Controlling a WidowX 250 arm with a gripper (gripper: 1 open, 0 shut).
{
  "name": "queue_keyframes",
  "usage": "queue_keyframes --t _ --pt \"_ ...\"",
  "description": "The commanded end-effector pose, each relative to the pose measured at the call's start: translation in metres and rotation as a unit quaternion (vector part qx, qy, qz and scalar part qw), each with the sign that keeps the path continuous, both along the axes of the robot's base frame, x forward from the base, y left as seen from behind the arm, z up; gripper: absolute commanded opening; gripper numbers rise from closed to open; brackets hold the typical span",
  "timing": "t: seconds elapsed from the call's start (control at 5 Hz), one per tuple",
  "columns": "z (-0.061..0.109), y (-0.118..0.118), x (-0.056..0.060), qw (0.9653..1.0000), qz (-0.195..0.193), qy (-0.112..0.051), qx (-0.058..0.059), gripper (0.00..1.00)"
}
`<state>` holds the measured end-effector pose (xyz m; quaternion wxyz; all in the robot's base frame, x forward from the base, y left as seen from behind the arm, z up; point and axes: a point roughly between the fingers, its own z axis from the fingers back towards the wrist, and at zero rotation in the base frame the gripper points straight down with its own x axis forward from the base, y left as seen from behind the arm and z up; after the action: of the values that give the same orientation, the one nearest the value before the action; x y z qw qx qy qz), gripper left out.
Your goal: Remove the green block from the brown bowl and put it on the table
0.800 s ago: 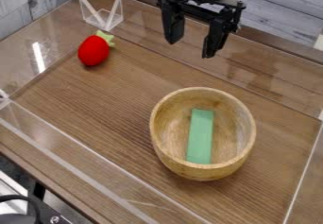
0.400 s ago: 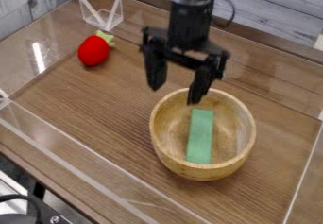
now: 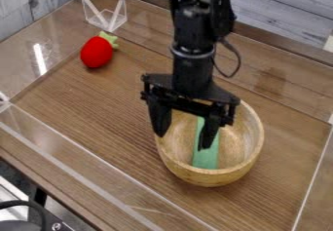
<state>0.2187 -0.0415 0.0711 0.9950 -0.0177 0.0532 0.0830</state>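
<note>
Reaching down over the brown bowl (image 3: 209, 177), the claw (image 3: 193, 118) is spread wide, 2 fingers apart w/ nothing pinched btwn them AFAICT. Green block (image 3: 205, 147) is inside the bowl, lying lengthwise toward the near rim, its far end partly behind the fingers; can't tell if anything touches it.

Main risk, I'd say: claw sits off to the block's left in view, so closing here could catch 1 edge or just air. It prob. needs a shift right before dropping. 2nd risk: fingers this wide may hit the rim on the way down & tip or drag the bowl over the table (image 3: 92, 118). 3rd: block looks flat & low, so a shallow pinch could slip, esp. lifting over the rim, & it'd fall back in. Red toy (image 3: 96, 52) is well apart, so low risk there.
</note>
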Motion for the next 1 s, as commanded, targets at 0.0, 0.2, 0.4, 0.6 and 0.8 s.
queue_keyframes --t 0.0,0.2,0.4,0.6,0.8 --pt "0.007 -0.014 0.009 0.9990 -0.007 -0.045 -0.007 1.00" --pt "0.001 -0.019 0.013 0.9983 -0.015 -0.055 -0.013 1.00" --pt "-0.002 -0.015 0.022 0.9981 0.000 -0.060 -0.013 1.00" --pt "-0.004 -0.010 0.029 0.9978 0.012 -0.064 -0.013 1.00" --pt "-0.010 -0.010 0.032 0.9975 -0.017 -0.066 -0.016 1.00"
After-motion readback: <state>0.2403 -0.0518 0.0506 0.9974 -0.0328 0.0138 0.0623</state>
